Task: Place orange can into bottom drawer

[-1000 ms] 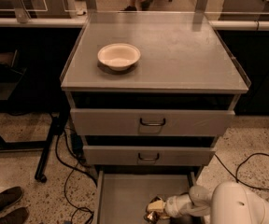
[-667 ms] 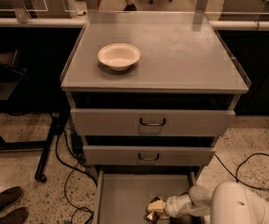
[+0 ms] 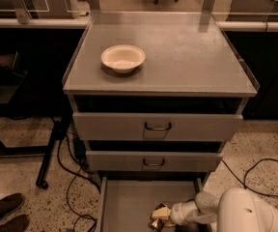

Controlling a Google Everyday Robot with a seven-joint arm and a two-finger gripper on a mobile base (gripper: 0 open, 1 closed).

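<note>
Can [image 3: 154,224]: small, copper-orange, metallic, low inside the open drawer [image 3: 124,202]; gripper [image 3: 159,217] fingers releasing it.

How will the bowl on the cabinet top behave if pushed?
The bowl is shallow and wide, so it probably slides, not tips. The smooth cabinet top likely offers little grip. The gripper is low in the bottom drawer, far from it.

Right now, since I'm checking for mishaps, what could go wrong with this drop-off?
The small orange-copper metal can is at the hand, low inside the open grey metal bottom drawer; let go tilted, it might topple and roll. The white arm reaches in beside the drawer's side wall and could knock it.
</note>
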